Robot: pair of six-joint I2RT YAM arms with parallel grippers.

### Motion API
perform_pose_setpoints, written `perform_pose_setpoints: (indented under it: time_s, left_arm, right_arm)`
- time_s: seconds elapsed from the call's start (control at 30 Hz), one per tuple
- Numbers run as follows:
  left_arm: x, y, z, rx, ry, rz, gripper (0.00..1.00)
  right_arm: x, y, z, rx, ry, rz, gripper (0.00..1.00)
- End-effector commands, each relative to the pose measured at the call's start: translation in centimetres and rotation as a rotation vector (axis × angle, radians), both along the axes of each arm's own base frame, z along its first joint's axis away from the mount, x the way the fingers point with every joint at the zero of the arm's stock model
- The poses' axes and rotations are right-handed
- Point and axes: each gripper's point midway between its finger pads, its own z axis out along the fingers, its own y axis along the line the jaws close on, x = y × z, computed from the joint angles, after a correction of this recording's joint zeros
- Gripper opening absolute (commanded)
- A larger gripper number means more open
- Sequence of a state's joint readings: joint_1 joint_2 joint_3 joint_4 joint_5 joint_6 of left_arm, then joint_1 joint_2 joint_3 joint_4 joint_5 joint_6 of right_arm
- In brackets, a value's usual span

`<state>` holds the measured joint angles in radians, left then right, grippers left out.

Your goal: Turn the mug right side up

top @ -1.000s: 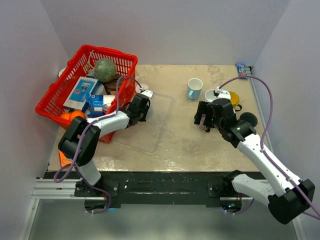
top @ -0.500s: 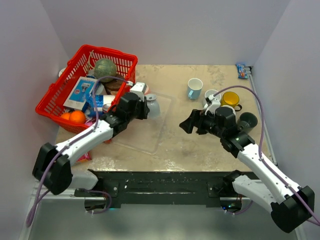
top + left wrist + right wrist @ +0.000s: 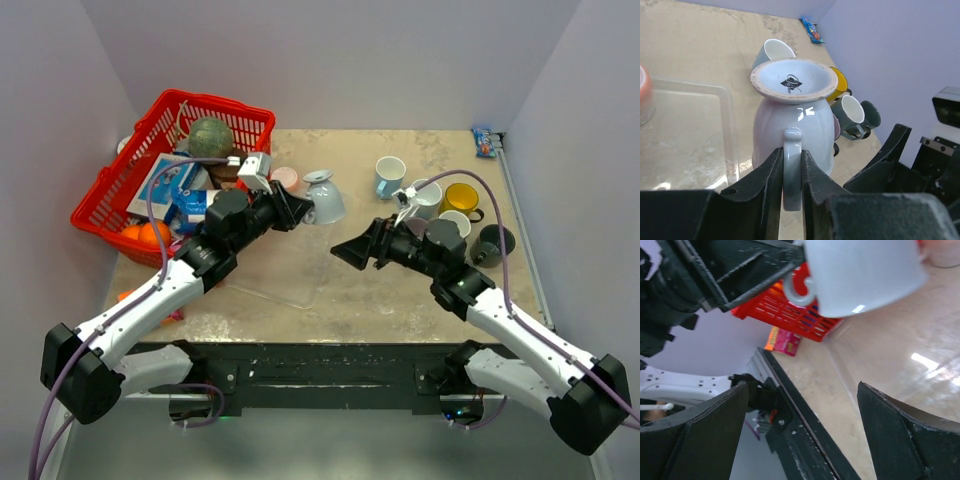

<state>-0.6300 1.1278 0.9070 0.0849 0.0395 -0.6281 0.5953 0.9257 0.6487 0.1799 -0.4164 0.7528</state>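
The white mug point(image 3: 327, 203) hangs above the table's middle, tilted with its base upward. In the left wrist view the mug point(image 3: 792, 120) shows its printed underside on top and its rim pointing down. My left gripper point(image 3: 293, 210) is shut on the mug's handle point(image 3: 792, 170), one finger on each side. My right gripper point(image 3: 347, 252) stands open just right of and below the mug, pointing left at it, with nothing between its fingers. From the right wrist, the mug point(image 3: 865, 270) is above the open gripper point(image 3: 802, 390).
A red basket point(image 3: 110, 190) full of items sits at the back left. A clear tray point(image 3: 300, 275) lies under the mug. A pink cup point(image 3: 284, 178) stands behind it. A light blue mug point(image 3: 389, 176), a yellow mug point(image 3: 462, 198) and a dark green mug point(image 3: 493, 243) stand at the right.
The left arm has lifted the mug off the tray and carried it right and up. The right arm has swung left and turned its open gripper toward the mug.
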Motion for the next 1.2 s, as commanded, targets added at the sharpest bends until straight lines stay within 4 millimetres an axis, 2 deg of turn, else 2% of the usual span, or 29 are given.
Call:
perform_pose_setpoints:
  time_s: [0.0,0.2,0.4,0.57,0.7,0.77,0.8,0.83,0.87,0.9,1.0,1.17]
  left_arm:
    - [-0.9,-1.0,7.1,-0.24,-0.164,-0.041,0.0]
    - [-1.9,-1.1,9.0,-0.395,-0.16,-0.061,0.0]
    - [-2.2,-1.5,9.5,-0.544,-0.049,-0.064,0.0]
    - [-1.7,-1.6,8.9,-0.629,0.037,-0.044,0.0]
    - [-1.9,-1.6,9.2,-0.754,0.106,-0.056,0.0]
    - [-1.9,-1.6,8.6,-0.794,0.143,-0.055,0.0]
    - [-2.0,-1.6,9.0,-0.85,0.164,-0.068,0.0]
    - [-2.0,-1.7,8.3,-0.867,0.191,-0.067,0.0]
    - [-2.0,-1.7,8.0,-0.892,0.21,-0.068,0.0]
    - [-2.1,-1.7,8.3,-0.949,0.239,-0.083,0.0]
    - [-2.3,-1.7,7.0,-1.037,0.308,-0.097,0.0]
    - [-2.5,-1.3,6.3,-1.158,0.34,-0.099,0.0]
  right_arm:
    - [-1.0,2.9,4.6,0.19,-0.039,0.036,0.92]
    - [-0.7,3.6,5.4,0.319,0.005,-0.024,0.91]
    - [0.2,3.7,4.6,0.4,0.114,-0.102,0.88]
    - [1.5,2.9,3.9,0.506,0.197,-0.212,0.83]
    - [2.0,2.8,5.1,0.538,0.141,-0.247,0.82]
    - [2.3,3.2,5.2,0.535,0.119,-0.25,0.81]
    - [2.4,3.4,5.7,0.538,0.099,-0.249,0.81]
    - [2.5,3.5,5.7,0.537,0.092,-0.257,0.8]
    - [2.7,3.8,5.3,0.529,0.093,-0.267,0.8]
    - [2.8,3.9,5.8,0.541,0.072,-0.267,0.8]
    - [3.2,4.1,5.7,0.55,0.055,-0.294,0.79]
    - [3.8,4.1,5.2,0.535,0.018,-0.374,0.76]
